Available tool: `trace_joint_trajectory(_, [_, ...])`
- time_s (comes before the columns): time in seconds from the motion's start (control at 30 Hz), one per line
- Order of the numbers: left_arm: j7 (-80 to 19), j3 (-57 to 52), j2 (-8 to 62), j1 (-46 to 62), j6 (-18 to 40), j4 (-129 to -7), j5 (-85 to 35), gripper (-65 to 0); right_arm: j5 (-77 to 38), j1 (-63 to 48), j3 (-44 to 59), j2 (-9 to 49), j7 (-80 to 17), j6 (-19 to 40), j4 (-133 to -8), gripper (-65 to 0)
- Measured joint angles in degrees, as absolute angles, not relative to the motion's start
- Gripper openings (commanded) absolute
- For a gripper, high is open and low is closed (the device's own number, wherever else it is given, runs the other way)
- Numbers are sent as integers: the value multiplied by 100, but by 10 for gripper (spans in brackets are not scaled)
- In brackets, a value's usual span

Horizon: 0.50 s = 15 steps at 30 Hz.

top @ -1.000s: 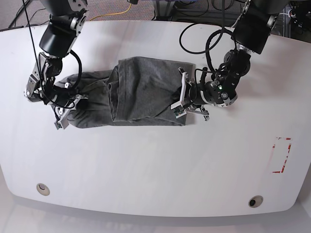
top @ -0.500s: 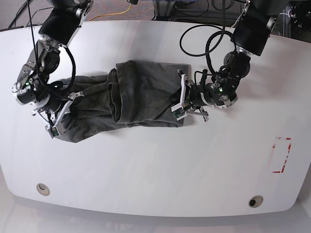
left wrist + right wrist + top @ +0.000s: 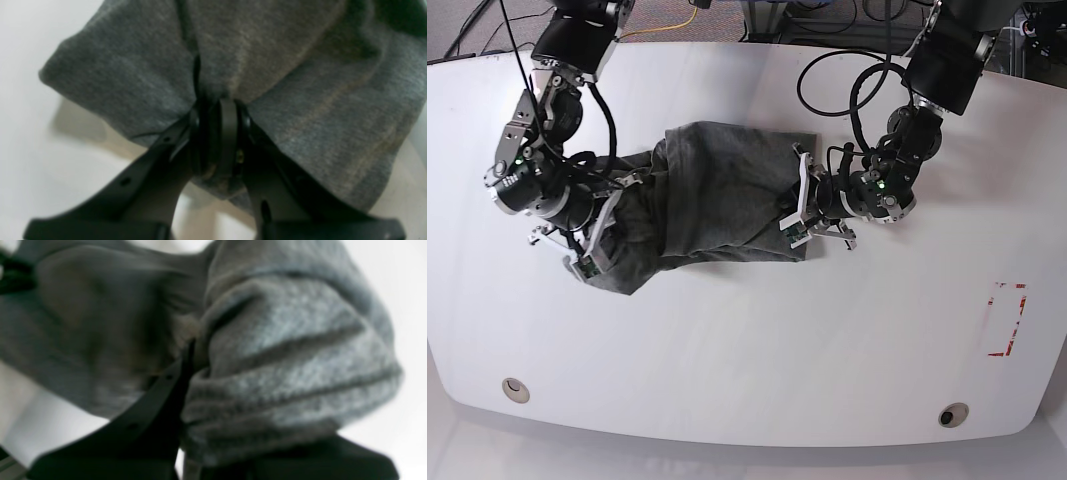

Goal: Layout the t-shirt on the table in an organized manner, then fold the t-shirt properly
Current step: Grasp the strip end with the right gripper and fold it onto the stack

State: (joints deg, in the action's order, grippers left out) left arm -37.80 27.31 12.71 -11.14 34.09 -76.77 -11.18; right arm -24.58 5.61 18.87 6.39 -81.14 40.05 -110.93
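The table [image 3: 747, 340] is carrying the t-shirt [image 3: 717, 205], which is lying bunched and partly folded across its middle, stretched between both arms. The left gripper [image 3: 217, 123] is pinching the shirt's edge on the base view's right, jaws clamped tight on grey cloth. The right gripper [image 3: 191, 373] is gripping the opposite end, fabric bulging over its black fingers [image 3: 156, 396].

One t-shirt [image 3: 717, 200], one table [image 3: 757, 340], two cable holes [image 3: 515, 389], one red tape rectangle [image 3: 1009, 320].
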Motion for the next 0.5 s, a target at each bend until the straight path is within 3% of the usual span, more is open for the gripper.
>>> trace_joint_trajectory(0.5, [-3780, 2727, 1267, -1114, 3409, -7677, -1118, -606, -2423, 565, 1286, 130, -8125, 4005, -11096, -650])
